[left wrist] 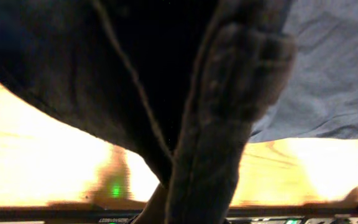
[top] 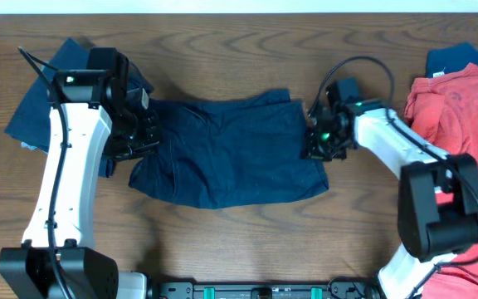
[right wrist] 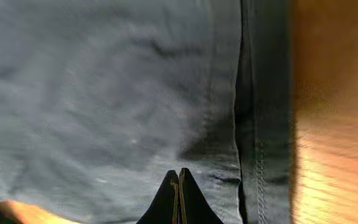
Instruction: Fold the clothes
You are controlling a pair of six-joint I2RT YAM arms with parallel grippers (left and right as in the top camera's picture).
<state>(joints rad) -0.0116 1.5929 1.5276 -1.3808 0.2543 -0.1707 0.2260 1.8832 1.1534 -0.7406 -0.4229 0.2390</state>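
Note:
The dark navy shorts (top: 226,149) lie spread across the middle of the table, their top edge sagging between my two grippers. My left gripper (top: 145,131) is at their left edge. In the left wrist view a thick fold of the shorts (left wrist: 229,106) hangs right over the lens and hides the fingers, which are shut on it. My right gripper (top: 315,139) is at the right edge. Its fingertips (right wrist: 179,171) are pressed together just above the cloth, beside the stitched hem (right wrist: 263,124). Coral-red shirts (top: 463,108) lie at the far right.
A blue garment (top: 459,56) peeks out behind the red shirts at the back right. Another blue garment (top: 44,100) lies at the back left, under my left arm. Bare wooden table (top: 247,41) shows behind and in front of the shorts.

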